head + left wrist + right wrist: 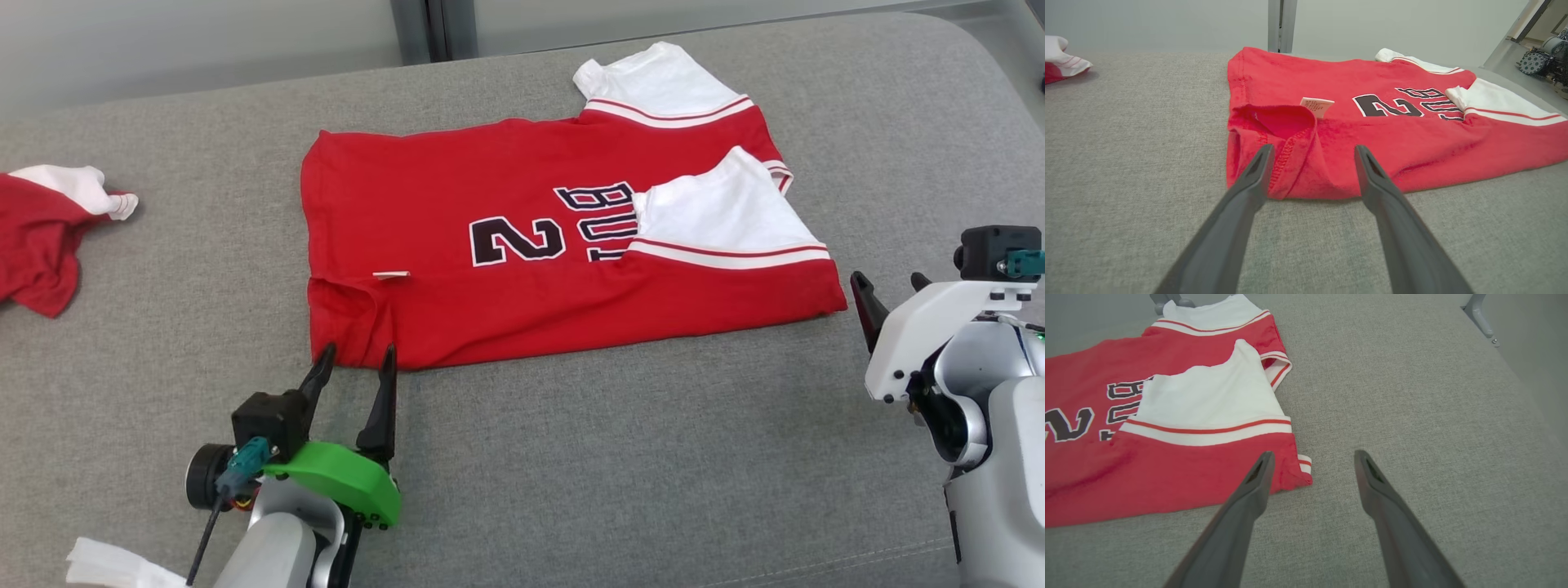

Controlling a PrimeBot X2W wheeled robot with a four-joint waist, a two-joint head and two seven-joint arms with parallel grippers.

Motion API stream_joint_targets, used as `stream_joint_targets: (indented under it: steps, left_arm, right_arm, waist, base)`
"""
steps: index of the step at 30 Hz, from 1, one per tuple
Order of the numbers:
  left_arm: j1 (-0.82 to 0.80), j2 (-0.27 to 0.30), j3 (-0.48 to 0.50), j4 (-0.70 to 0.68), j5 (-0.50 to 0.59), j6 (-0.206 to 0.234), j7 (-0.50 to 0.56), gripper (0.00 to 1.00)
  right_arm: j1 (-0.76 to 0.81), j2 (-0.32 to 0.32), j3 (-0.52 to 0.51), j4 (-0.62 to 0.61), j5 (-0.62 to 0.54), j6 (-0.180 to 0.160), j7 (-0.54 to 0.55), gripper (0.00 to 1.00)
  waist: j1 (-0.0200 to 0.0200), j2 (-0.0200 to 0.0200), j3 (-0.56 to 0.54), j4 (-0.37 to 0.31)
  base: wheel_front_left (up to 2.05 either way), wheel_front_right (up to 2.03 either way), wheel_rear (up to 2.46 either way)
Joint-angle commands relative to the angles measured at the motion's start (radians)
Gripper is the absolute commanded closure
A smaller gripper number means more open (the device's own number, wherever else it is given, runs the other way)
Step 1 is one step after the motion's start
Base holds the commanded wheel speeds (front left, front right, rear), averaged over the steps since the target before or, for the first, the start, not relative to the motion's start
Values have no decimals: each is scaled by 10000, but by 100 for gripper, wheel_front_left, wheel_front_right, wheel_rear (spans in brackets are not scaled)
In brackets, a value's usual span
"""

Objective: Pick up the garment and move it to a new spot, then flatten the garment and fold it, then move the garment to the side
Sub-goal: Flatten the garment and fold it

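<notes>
In the head view the garment (522,269) lies half-folded on the surface (571,457), with my left gripper (357,359) and right gripper (888,282) wide open and empty at its near corners; in the left wrist view I'd pinch the hem (1290,175) evenly, and in the right wrist view I'd reach the sleeve corner (1294,473) first.

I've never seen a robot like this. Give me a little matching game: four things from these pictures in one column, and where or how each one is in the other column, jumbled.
Column one:
1. red jersey
2. crumpled garment
3. left gripper
4. right gripper

Column two:
A. open, beside the jersey's sleeve-end corner
B. bunched up at the far left
C. half-folded in the middle
D. open, at the jersey's hem corner

Pairs: 1-C, 2-B, 3-D, 4-A
</notes>
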Motion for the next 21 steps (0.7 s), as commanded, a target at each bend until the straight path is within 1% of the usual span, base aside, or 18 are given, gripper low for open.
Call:
stream_joint_targets:
  steps: [1,3,7,13,16,17,19,21]
  left_arm:
    - [-216,-22,-45,134,143,120,61,0]
    - [-461,-68,-218,393,362,261,168,0]
    - [-997,-111,-327,943,716,711,147,0]
    - [-1669,-166,-546,1727,1020,1001,243,0]
    - [-1887,-213,-483,2111,1053,1210,156,0]
    - [-1947,-229,-419,2249,1073,1382,130,0]
    - [-2037,-244,-307,2403,1043,1592,79,0]
    - [-2076,-233,-218,2515,957,1661,40,0]
  right_arm:
    - [20,71,-62,76,-96,-4,49,0]
    - [-113,138,-89,267,-170,-4,51,0]
    - [-589,334,-35,825,-220,-4,-57,0]
    - [-1324,418,113,1721,-382,-4,-167,0]
    - [-1555,422,126,2141,-455,-4,-269,0]
    - [-1621,418,102,2257,-474,-4,-312,0]
    - [-1711,406,64,2421,-538,-4,-388,0]
    - [-1731,413,11,2569,-533,-4,-446,0]
  waist:
    - [0,-1,60,-30]
    - [0,-1,145,-60]
    - [0,-1,410,-123]
    - [0,-1,802,-63]
    - [0,-1,930,14]
    - [0,-1,970,45]
    - [0,-1,1024,87]
    - [0,-1,1075,126]
  base:
    - [0,0,0]
    - [0,0,0]
    - [0,0,0]
    - [0,0,0]
    - [0,0,0]
    - [0,0,0]
    - [0,0,0]
    - [0,0,0]
